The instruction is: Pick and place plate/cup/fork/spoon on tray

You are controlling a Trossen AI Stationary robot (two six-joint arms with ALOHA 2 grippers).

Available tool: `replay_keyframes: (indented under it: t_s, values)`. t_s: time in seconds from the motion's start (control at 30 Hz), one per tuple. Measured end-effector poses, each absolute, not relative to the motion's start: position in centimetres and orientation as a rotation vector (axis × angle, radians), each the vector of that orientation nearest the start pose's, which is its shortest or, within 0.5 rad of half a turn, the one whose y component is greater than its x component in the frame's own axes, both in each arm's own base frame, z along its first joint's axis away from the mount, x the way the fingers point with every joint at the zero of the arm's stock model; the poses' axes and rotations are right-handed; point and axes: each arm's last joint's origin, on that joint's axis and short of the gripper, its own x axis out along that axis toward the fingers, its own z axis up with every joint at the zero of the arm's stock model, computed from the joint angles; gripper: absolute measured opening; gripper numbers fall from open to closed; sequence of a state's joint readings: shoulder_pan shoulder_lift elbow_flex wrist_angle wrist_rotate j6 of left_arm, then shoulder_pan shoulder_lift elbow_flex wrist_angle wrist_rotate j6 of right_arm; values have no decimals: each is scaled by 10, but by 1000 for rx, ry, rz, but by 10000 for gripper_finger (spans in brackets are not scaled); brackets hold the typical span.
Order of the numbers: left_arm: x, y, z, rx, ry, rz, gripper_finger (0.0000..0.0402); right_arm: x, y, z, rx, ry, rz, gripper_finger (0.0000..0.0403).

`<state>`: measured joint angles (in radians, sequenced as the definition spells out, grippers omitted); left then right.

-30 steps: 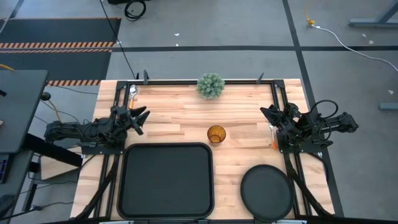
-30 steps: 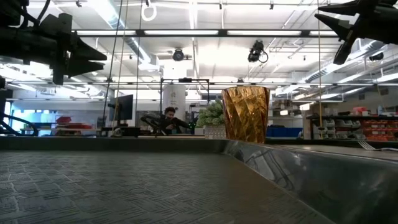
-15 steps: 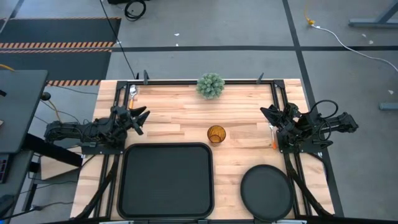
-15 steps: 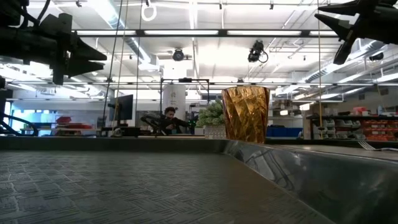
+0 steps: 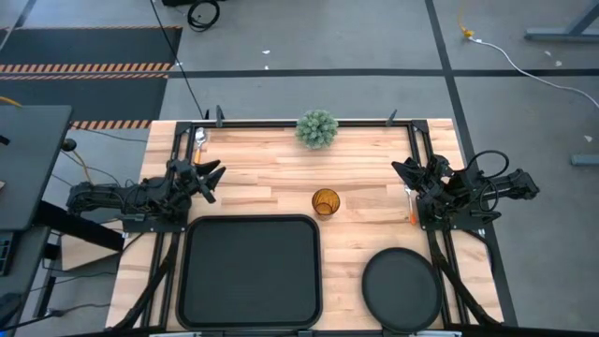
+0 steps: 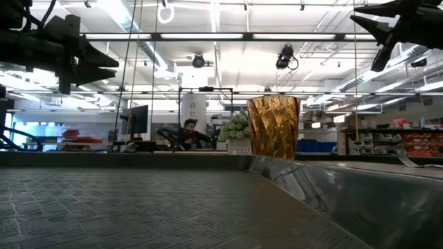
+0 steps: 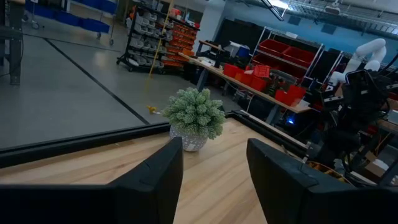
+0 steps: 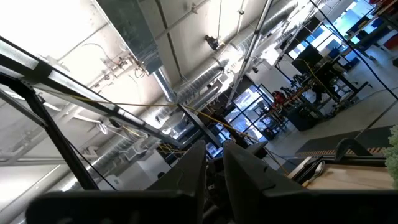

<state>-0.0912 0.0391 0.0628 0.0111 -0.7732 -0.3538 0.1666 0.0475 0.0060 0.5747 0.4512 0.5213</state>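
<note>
Grippers first: the left gripper point(image 5: 213, 175) hangs off the tray's far left corner, fingers point(image 7: 155, 177) parted around nothing; the right gripper point(image 5: 402, 171) sits well to the tray's right, jaws narrowly apart, also empty, tilted upward toward the ceiling. Both arms look parked at the table's sides. Nothing has been placed: the tray point(image 5: 251, 319) lies bare. The cup point(image 5: 326, 202) stands just beyond its far right corner, the plate point(image 5: 401, 285) to its right, the fork point(image 5: 411, 207) farther right beneath the right gripper, the spoon point(image 5: 200, 139) far beyond its left corner. All four pieces remain.
</note>
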Motion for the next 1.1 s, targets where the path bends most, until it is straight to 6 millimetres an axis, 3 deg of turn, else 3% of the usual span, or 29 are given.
replay_keyframes:
  t_s: [0.83, 1.1]
  values:
    - [90, 12, 183, -354, -153, 669, 183, 86, 3, 213, 667, -565, -105, 62]
    - [90, 12, 183, -355, -153, 670, 183, 90, 10, 208, 467, -445, 54, 62]
